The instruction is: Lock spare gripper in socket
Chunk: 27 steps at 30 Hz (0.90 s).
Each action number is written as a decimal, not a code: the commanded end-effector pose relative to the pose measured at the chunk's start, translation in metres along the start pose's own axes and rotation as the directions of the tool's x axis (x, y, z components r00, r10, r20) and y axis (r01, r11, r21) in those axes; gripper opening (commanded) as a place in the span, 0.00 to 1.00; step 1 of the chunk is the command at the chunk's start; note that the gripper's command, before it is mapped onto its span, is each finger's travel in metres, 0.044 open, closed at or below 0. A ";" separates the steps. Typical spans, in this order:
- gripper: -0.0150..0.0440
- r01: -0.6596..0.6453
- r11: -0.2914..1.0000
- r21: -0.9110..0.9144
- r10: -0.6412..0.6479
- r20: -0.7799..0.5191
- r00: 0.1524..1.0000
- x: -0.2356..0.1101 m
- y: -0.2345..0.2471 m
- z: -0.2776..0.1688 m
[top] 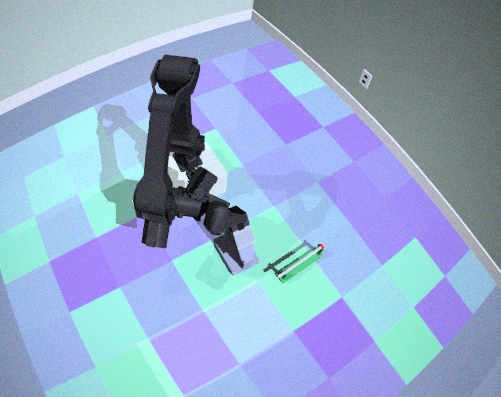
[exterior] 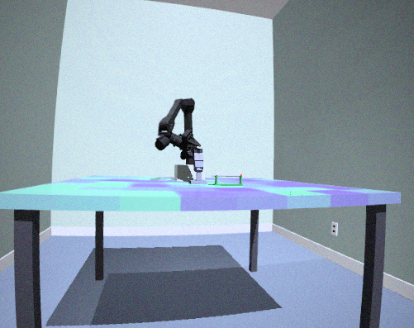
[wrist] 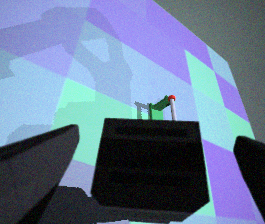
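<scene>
My gripper (top: 233, 229) (exterior: 192, 154) (wrist: 155, 137) is open, its fingers spread on either side of the spare gripper (top: 245, 249) (exterior: 199, 164) (wrist: 149, 165). The spare gripper is a dark and light-grey block standing upright, its lower end in a low pale base (exterior: 197, 181) on the table. In the wrist view its dark body fills the gap between my fingers without touching them. The lock pin (top: 301, 261) (exterior: 227, 176) (wrist: 174, 107), a thin silver rod with a red head, lies across a small green rest (top: 291, 273) (exterior: 216, 180) (wrist: 159, 106) just right of the spare gripper.
A grey block (exterior: 181, 172) stands behind the spare gripper, near the arm's base, and shows pale behind the arm in the top view (top: 216, 167). The chequered table top (top: 335, 333) (exterior: 111, 197) carries nothing else. A wall runs along the right side.
</scene>
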State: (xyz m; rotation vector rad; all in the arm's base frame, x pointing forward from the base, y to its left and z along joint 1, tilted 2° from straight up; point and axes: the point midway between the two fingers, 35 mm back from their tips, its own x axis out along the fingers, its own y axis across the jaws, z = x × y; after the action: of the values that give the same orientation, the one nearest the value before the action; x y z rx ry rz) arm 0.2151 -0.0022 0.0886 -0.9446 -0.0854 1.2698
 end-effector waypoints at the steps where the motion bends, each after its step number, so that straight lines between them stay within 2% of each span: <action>1: 1.00 -0.001 1.000 -0.001 0.001 0.000 1.000 -0.005 0.000 0.008; 27: 1.00 0.006 0.999 0.046 -0.006 0.009 1.000 -0.033 -0.015 0.053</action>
State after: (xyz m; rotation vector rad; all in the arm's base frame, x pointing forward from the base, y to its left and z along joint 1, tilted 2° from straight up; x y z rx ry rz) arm 0.1861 -0.0007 0.1409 -0.9033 -0.0711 1.2682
